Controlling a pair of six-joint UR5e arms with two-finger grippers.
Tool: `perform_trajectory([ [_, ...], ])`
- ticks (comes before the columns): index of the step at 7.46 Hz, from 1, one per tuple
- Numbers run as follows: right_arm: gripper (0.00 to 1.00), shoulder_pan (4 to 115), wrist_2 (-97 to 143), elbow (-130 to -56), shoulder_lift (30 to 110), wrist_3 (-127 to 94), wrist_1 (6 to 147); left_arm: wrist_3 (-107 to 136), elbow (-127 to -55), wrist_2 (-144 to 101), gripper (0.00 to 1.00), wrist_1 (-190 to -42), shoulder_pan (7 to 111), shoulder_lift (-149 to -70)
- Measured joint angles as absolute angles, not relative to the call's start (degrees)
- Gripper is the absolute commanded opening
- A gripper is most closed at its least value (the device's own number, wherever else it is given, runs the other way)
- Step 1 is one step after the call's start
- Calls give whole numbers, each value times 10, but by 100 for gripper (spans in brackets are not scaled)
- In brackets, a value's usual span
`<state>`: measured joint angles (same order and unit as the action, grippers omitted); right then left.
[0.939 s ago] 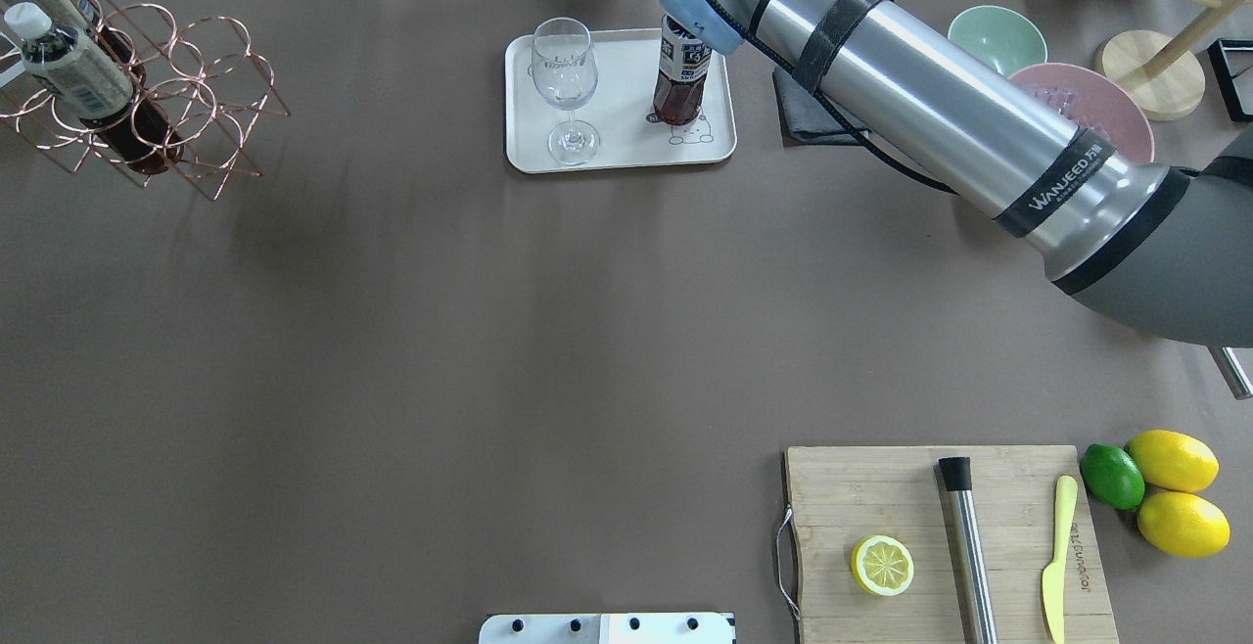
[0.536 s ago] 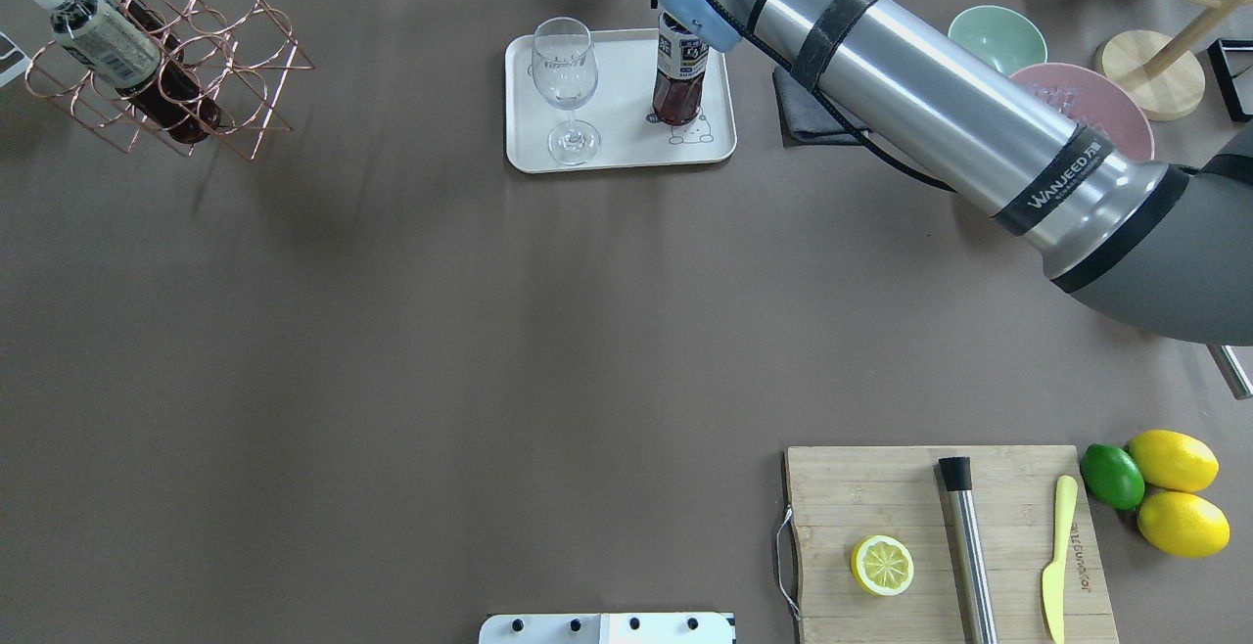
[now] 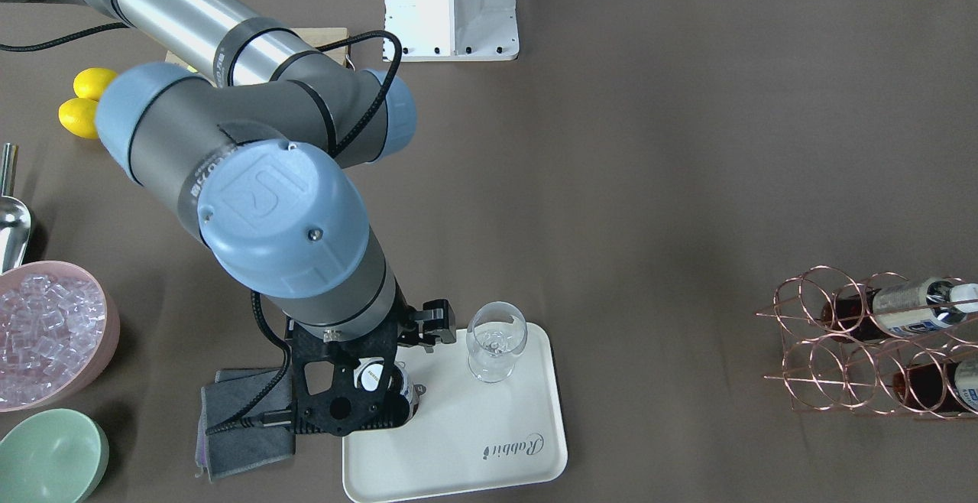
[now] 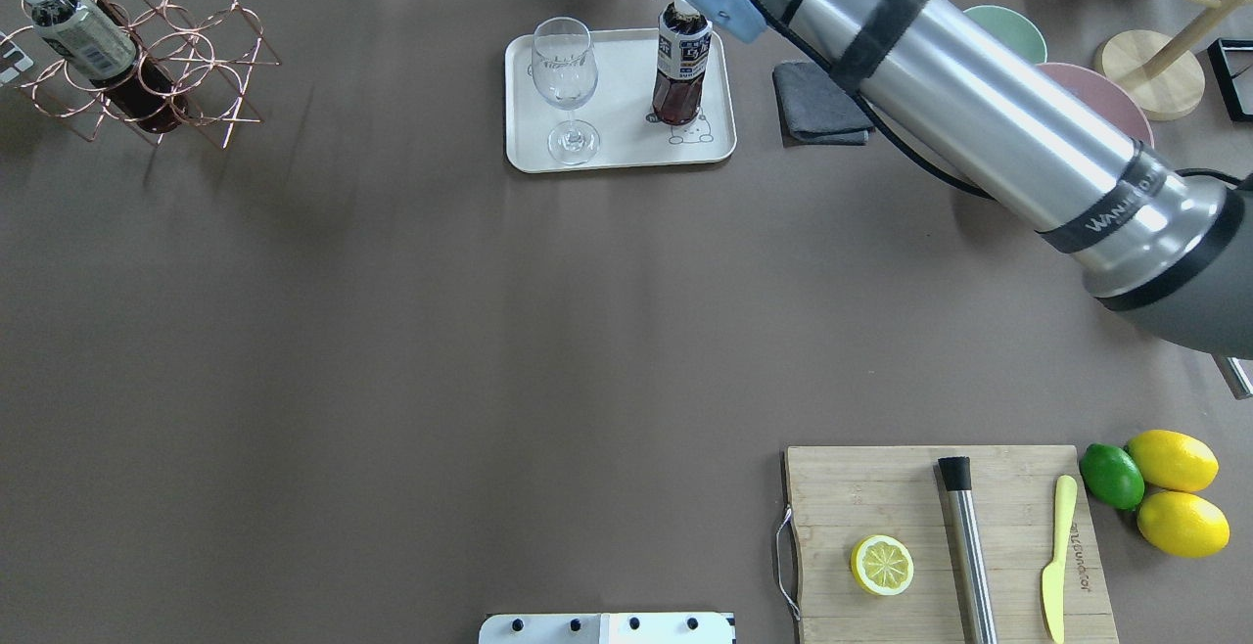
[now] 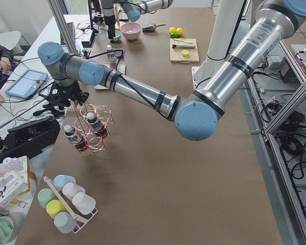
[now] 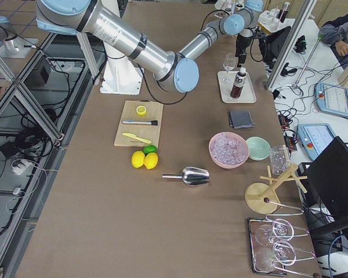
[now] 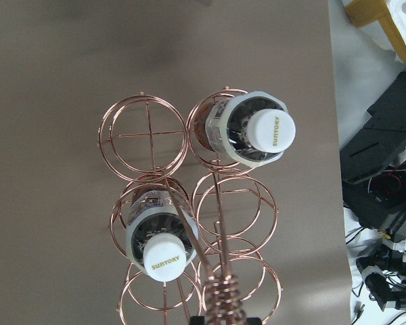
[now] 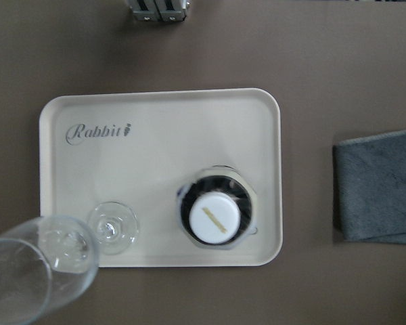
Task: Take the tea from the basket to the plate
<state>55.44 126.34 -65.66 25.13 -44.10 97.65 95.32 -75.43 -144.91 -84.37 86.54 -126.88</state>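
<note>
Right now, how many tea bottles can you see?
3. One tea bottle stands on the plate beside the wine glass; a second bottle and third bottle sit in the basket. No others show.

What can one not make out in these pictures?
The left pincer: small in the left side view; the wrist view's edge cuts off the basket handle.
The right pincer: its black mount covers it in the front view, the arm in the overhead view.
The tea label: print too small.
</note>
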Motion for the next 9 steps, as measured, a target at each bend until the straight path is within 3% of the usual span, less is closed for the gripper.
perform_trajectory([
  [2,98,577,1278,-839,379,-385,1046,963,-733,-1443,0,-868,865,-1266],
  [5,99,616,1284,-1035,580,-287,1092,979,-706,-1441,0,-908,864,-1263],
  [7,99,651,1301,-1093,678,-232,1095,988,-696,-1440,0,-920,861,-1263],
  [9,99,691,1320,-1104,745,-156,1092,991,-681,-1440,0,-941,860,-1262],
])
